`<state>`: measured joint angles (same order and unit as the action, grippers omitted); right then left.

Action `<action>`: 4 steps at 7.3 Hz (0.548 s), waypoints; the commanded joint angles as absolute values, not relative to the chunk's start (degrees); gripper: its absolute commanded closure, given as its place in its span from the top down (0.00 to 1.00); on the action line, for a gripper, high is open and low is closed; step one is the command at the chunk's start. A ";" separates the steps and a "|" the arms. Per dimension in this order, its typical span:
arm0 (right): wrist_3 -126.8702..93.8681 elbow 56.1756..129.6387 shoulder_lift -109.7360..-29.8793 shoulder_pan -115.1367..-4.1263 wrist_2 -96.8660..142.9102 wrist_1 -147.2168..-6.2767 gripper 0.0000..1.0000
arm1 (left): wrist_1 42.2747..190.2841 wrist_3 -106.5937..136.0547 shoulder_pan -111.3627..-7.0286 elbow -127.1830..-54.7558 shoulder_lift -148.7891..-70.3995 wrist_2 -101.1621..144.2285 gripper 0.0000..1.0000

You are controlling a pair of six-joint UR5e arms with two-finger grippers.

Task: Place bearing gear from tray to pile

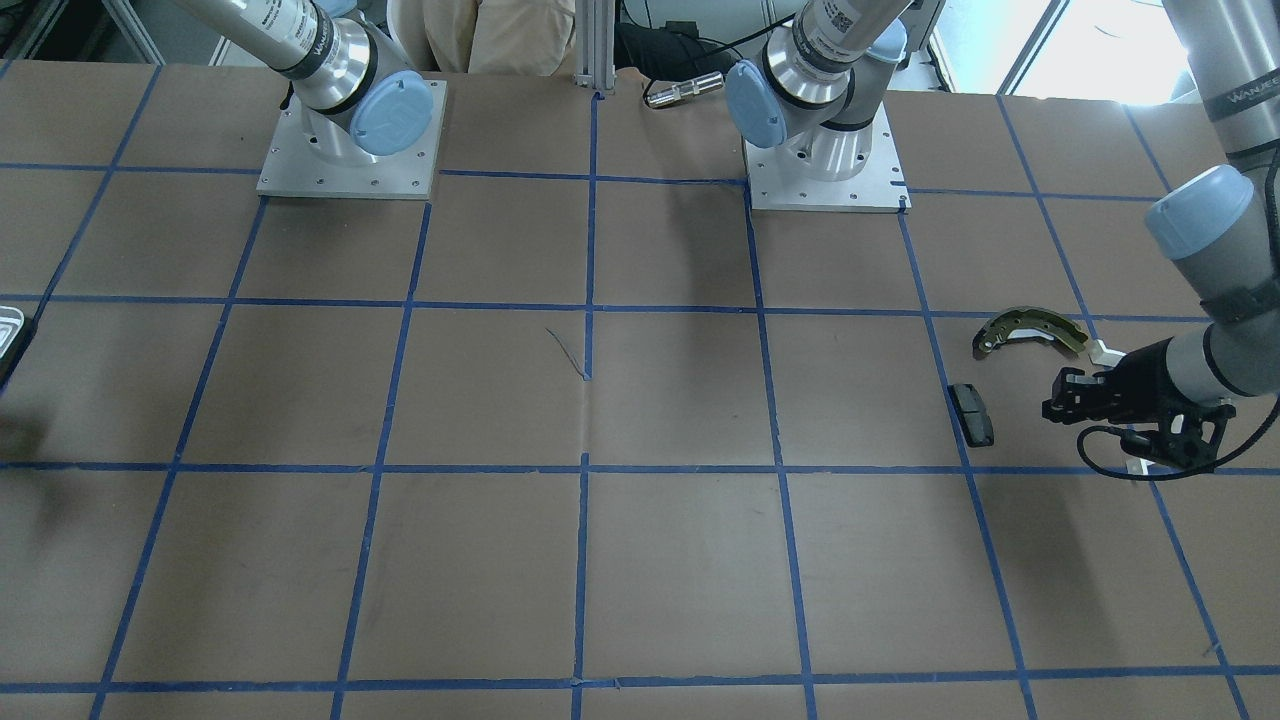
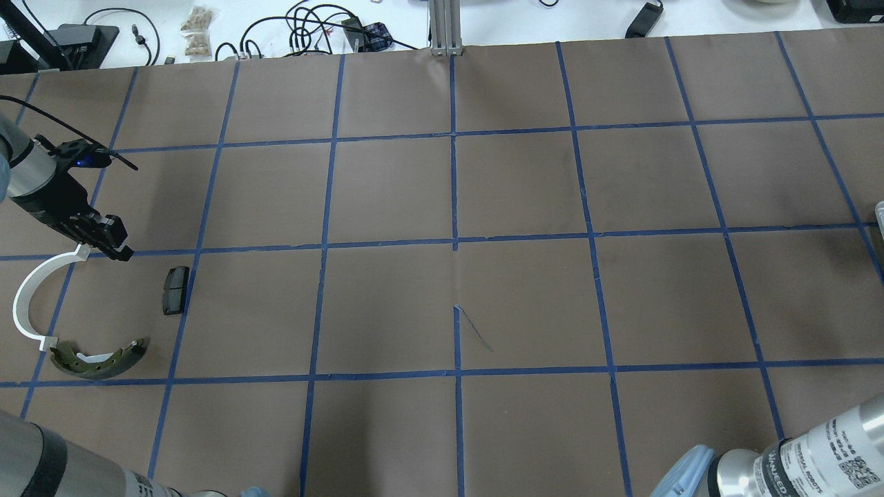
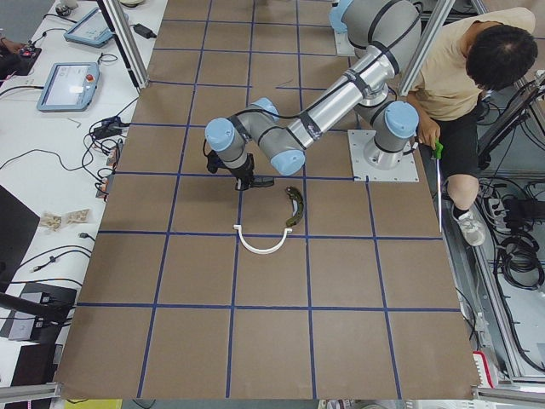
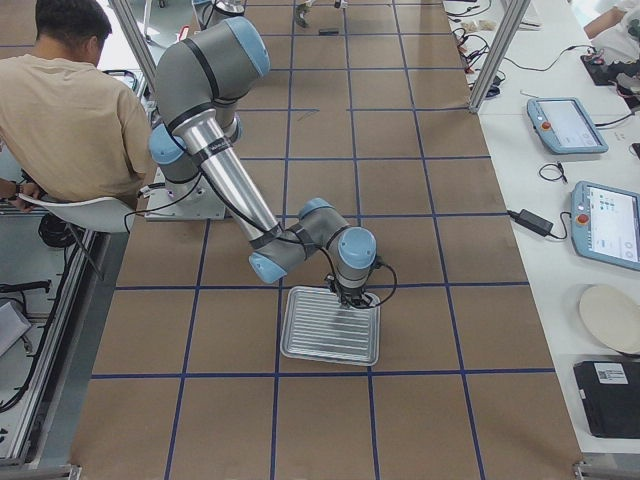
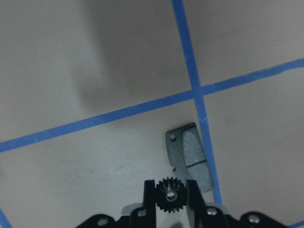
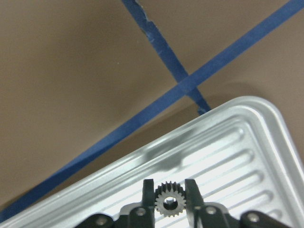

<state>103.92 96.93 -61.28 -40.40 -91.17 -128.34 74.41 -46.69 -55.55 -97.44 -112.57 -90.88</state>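
My left gripper (image 2: pixel 116 246) is shut on a small dark bearing gear (image 5: pixel 171 195), held well above the table beside the pile. The pile is a dark rectangular pad (image 2: pixel 175 290), a thin white plastic arc (image 2: pixel 27 304) and an olive-grey brake shoe (image 2: pixel 103 360). The pad (image 5: pixel 190 154) lies just ahead of the left fingers. My right gripper (image 6: pixel 169 198) is shut on a second small gear (image 6: pixel 169 200) over the ribbed silvery tray (image 6: pixel 237 128). The tray (image 4: pixel 330 330) lies under the right gripper (image 4: pixel 352 298) at the table's far right end.
The brown table has a blue tape grid. Only slivers of the tray show in the front view (image 1: pixel 8 335) and the overhead view (image 2: pixel 880 210). A seated person (image 3: pixel 477 94) is behind the arm bases. Cables and tablets lie on the white bench (image 4: pixel 590 200).
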 commanded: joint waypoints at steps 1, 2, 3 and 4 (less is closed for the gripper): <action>95.76 97.21 -68.52 -46.19 -90.97 -122.83 0.00 | 69.12 -47.02 -54.49 -99.83 -114.86 -90.88 0.00; 87.10 97.56 -71.16 -51.45 -91.14 -120.61 0.00 | 65.95 -47.98 -54.41 -101.32 -115.05 -91.31 0.00; 78.92 98.69 -72.93 -58.03 -91.58 -120.41 0.00 | 65.74 -48.08 -54.40 -101.69 -115.22 -94.02 0.00; 69.70 99.66 -74.43 -64.45 -91.67 -120.41 0.00 | 65.57 -48.08 -54.32 -102.99 -115.14 -94.22 0.00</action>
<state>80.94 98.48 -72.14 -56.39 -91.44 -120.96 66.35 -47.92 -54.43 -101.60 -115.04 -93.12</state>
